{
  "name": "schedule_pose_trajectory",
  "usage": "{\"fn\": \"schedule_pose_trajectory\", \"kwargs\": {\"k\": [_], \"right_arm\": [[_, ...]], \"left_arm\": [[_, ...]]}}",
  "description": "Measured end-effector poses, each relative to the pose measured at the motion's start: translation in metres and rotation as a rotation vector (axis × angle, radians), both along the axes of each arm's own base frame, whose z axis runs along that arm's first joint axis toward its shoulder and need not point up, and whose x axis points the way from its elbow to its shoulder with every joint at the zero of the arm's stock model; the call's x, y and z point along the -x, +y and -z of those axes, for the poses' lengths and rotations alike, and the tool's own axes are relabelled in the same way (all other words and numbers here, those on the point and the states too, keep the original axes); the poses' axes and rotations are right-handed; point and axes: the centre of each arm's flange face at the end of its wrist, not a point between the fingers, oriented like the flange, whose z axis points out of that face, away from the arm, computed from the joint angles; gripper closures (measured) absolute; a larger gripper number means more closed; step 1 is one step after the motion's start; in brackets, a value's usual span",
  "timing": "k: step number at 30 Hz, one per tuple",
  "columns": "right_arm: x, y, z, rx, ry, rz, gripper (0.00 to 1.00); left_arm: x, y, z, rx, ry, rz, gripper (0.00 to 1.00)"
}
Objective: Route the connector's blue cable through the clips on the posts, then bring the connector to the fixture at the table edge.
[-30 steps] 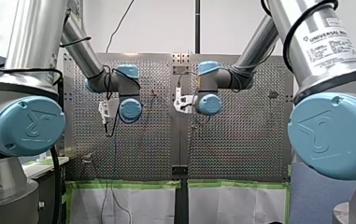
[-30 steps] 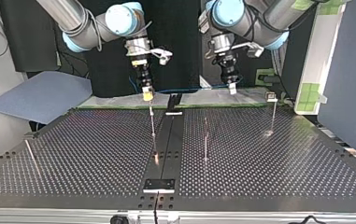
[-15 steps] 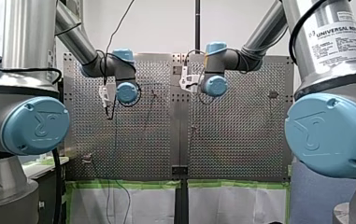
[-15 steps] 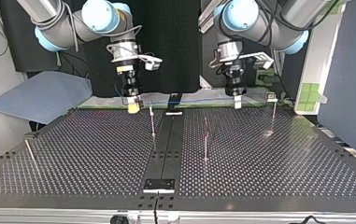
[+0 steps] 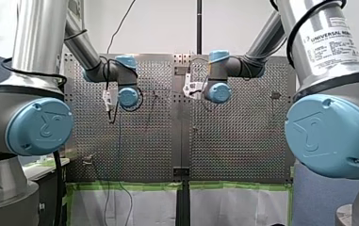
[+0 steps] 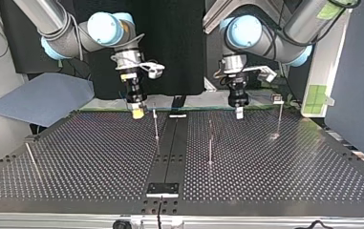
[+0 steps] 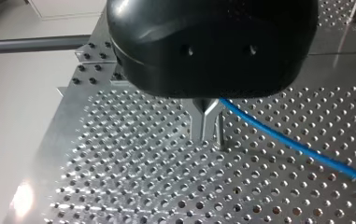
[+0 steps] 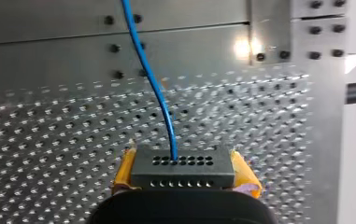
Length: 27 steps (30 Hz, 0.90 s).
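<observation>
In the right wrist view my right gripper point(image 8: 182, 179) is shut on the dark grey connector point(image 8: 182, 167), one yellow pad point(image 8: 125, 170) on each side of it. The blue cable point(image 8: 153, 86) leaves the connector's top and runs ahead over the perforated plate. In the left wrist view my left gripper point(image 7: 207, 125) has its metal fingers shut on the blue cable point(image 7: 302, 151), which trails off to one side just above the table. In the top view my right gripper point(image 6: 138, 113) hangs left of a thin post point(image 6: 155, 125), and my left gripper point(image 6: 239, 112) hangs right of the centre strip.
Other posts stand at the top view's middle point(image 6: 210, 149), right point(image 6: 279, 119) and far left point(image 6: 30, 157). A black centre strip ends in a plate point(image 6: 162, 189) at the near edge. A blue-grey board point(image 6: 41, 98) lies off the table's far left corner.
Both grippers have moved toward the near edge of the table. My right gripper has also shifted to the top view's left, away from the post.
</observation>
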Motion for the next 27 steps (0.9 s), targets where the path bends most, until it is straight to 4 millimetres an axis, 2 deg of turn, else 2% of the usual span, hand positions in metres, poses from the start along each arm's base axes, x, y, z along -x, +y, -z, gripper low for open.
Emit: {"fn": "schedule_pose_trajectory", "kwargs": {"k": [4,17,27], "right_arm": [[0.000,-0.007,0.006,-0.008,-0.004,0.004,1.00],[0.006,-0.026,-0.001,-0.009,-0.013,0.009,1.00],[0.010,-0.034,0.009,-0.022,-0.008,0.005,1.00]], "left_arm": [[-0.010,0.000,0.004,-0.004,0.004,0.006,1.00],[-0.025,0.005,0.000,-0.010,-0.007,0.029,1.00],[-0.035,0.006,0.006,-0.027,0.025,0.048,1.00]]}}
